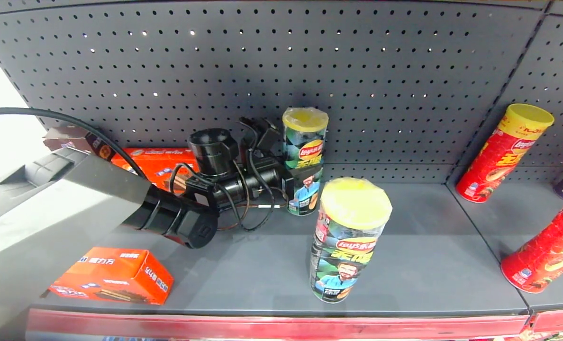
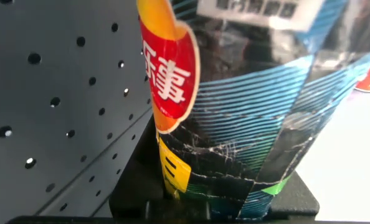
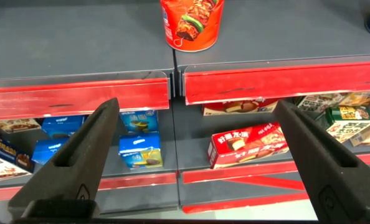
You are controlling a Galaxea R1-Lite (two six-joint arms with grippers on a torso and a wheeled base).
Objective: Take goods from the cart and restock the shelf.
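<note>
A green-and-black chip can (image 1: 305, 158) with a yellow lid stands upright at the back of the grey shelf (image 1: 428, 265), close to the pegboard. My left gripper (image 1: 292, 183) is at the can's lower half and is shut on it. In the left wrist view the can's wrinkled wrapper (image 2: 247, 118) sits right against the palm. A second, identical chip can (image 1: 350, 239) stands free near the shelf's front. My right gripper (image 3: 197, 155) is open with its fingers wide apart and nothing between them. It faces the lower shelves.
Orange boxes lie at the front left (image 1: 113, 277) and back left (image 1: 160, 163). Red chip cans (image 1: 504, 151) (image 1: 547, 255) stand on the neighbouring bay. Before the right gripper are a red tub (image 3: 191, 22), red price rails (image 3: 278, 81), blue boxes (image 3: 138, 146) and a red box (image 3: 247, 144).
</note>
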